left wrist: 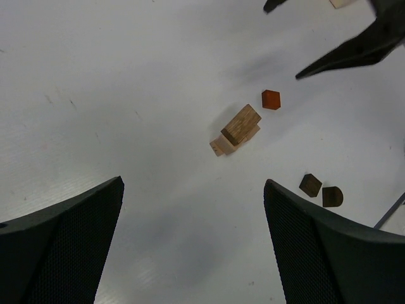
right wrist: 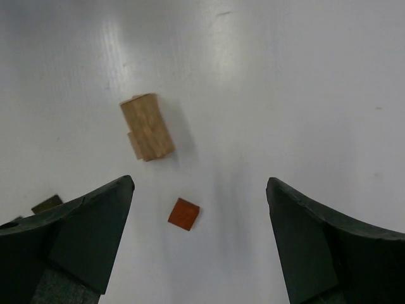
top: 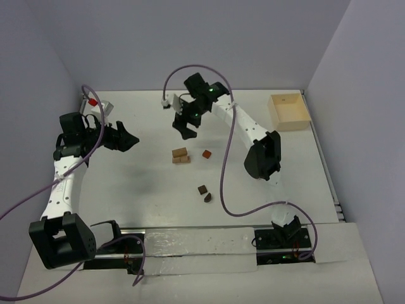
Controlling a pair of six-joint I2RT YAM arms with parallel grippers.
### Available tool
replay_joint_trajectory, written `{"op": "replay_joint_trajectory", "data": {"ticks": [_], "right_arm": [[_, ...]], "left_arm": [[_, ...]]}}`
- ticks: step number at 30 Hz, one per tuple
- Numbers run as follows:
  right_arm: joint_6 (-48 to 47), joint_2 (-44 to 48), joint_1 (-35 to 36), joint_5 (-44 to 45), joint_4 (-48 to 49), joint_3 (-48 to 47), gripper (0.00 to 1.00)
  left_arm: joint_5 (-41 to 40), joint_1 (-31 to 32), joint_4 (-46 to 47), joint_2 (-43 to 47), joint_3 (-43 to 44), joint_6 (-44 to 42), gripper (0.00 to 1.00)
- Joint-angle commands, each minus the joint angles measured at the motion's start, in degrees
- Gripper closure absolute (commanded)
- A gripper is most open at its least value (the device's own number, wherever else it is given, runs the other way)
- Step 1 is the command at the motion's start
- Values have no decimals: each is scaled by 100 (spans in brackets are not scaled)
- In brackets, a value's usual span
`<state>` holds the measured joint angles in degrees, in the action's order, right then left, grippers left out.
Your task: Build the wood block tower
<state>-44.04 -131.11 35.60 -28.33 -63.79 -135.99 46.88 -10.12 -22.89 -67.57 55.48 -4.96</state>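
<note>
Mid-table, between the two arms, sits the wood block tower: so far only a low stack, with a darker tan block lying flat on a paler tan piece. Its long axis runs roughly left to right across the table, and neither block stands on end. The right pincer hangs just beyond the stack on its far side, slightly to the right, with its jaws spread wide and nothing between them. In the right wrist view the stack lies ahead of the fingers and off toward one side. The left pincer is well apart to the left and a little farther back. It is equally wide and empty, and faces the stack from there. A reddish block rests just right of the stack, not touching it. Two dark brown blocks lie side by side nearer and to the right. A pale wooden box stands at the far right.
</note>
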Motion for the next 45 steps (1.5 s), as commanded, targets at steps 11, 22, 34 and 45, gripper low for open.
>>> {"op": "replay_joint_trajectory", "data": {"ticks": [11, 22, 34, 45], "right_arm": [[-917, -248, 659, 89, -331, 672, 5], [-806, -489, 659, 196, -151, 570, 4], [-798, -730, 790, 372, 200, 591, 3], [-787, -887, 887, 393, 286, 781, 6]], "left_arm": [[686, -150, 229, 75, -2, -202, 3], [691, -157, 206, 41, -38, -322, 3], [691, -148, 206, -37, -29, -348, 3], [665, -148, 174, -66, 33, -392, 3]]}}
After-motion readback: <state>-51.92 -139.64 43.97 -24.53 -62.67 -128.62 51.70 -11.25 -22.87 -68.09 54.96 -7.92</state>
